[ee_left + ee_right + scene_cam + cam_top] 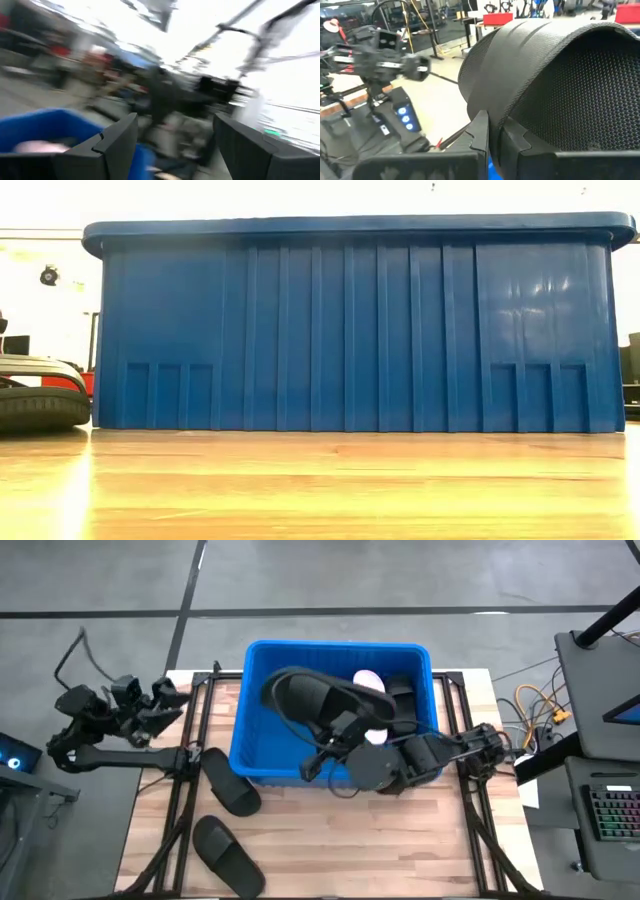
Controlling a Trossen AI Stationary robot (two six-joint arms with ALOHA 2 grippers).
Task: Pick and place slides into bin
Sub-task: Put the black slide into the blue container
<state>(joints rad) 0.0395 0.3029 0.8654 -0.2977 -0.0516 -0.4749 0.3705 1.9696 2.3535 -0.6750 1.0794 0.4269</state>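
The blue bin (262, 740) stands mid-table; its ribbed wall (350, 330) fills the low view. My right gripper (343, 728) is over the bin, shut on a black slide (305, 695). A pale pink slide (370, 683) and another dark one (402, 695) lie inside the bin. Two black slides (230, 782) (228, 855) rest sole-down on the table left of and in front of the bin. My left gripper (170, 700) hovers open at the table's left edge, holding nothing. My right gripper pinches the edge of the black slide's wide strap (506, 112) between its two fingers (481, 131). The fingers come nearly level from the table's right side. The slide is lifted clear above the bin's inside, tilted, with the strap arching over the fingers.
The bin takes up the table's middle and far part. Bare wood lies in front of it and at the near right. Black frame rails (185, 790) run along both table sides. A black slide (40, 395) shows at the left in the low view.
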